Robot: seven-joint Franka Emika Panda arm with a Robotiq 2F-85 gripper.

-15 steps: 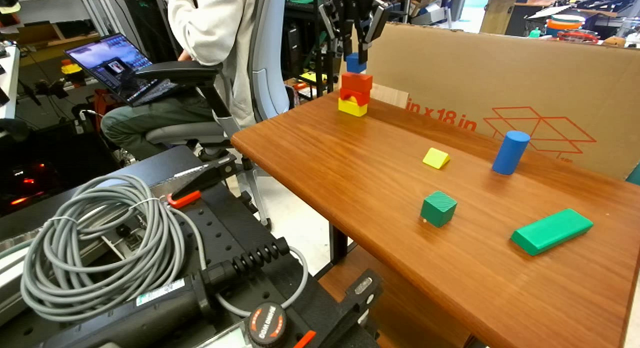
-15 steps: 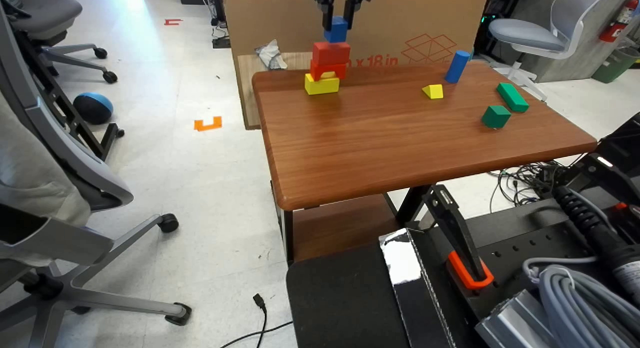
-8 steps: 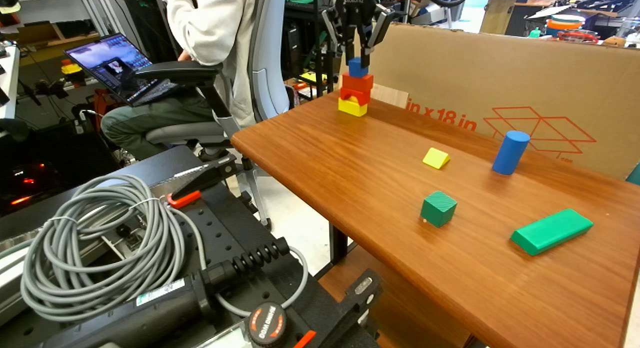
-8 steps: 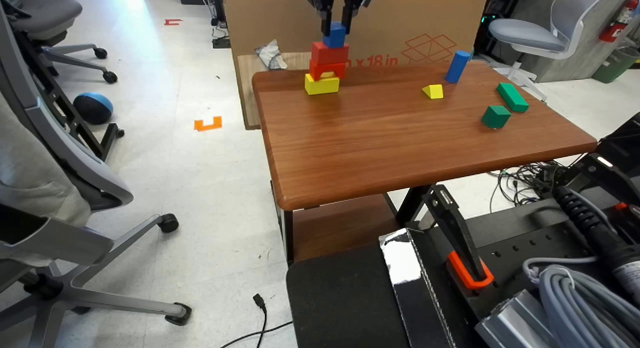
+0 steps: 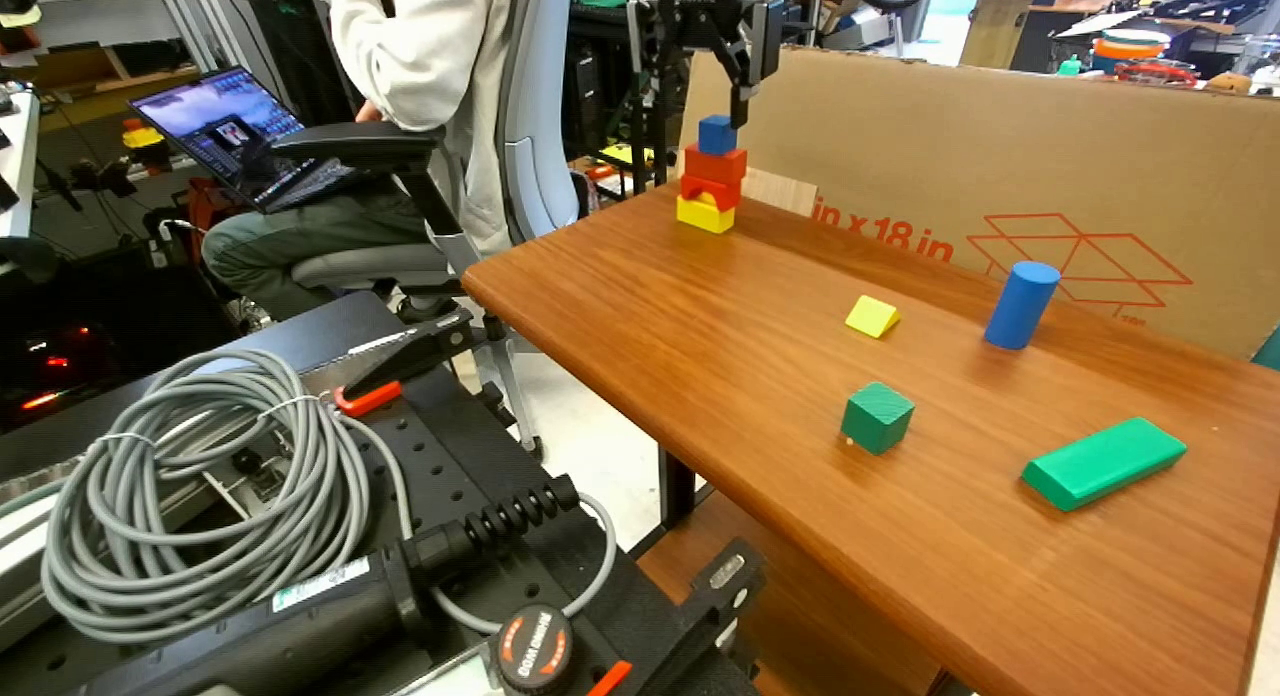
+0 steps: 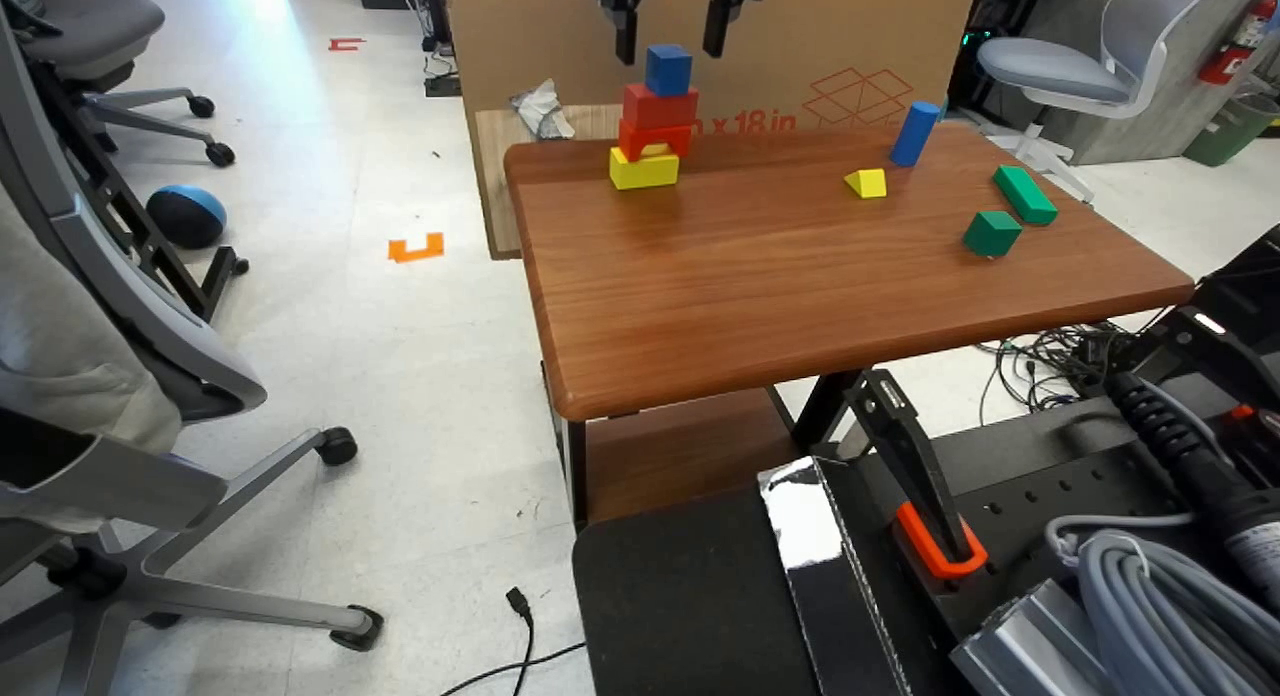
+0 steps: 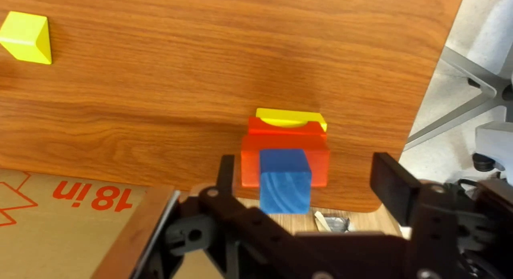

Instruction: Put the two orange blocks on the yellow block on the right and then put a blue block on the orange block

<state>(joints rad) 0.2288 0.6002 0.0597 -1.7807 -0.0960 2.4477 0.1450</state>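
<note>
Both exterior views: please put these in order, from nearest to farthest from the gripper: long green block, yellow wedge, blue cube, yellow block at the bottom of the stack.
1. Blue cube: top of the stack, by the open gripper.
2. Yellow block: bottom of the stack.
3. Yellow wedge: on the table, right of the stack.
4. Long green block: farther right on the table.
</note>
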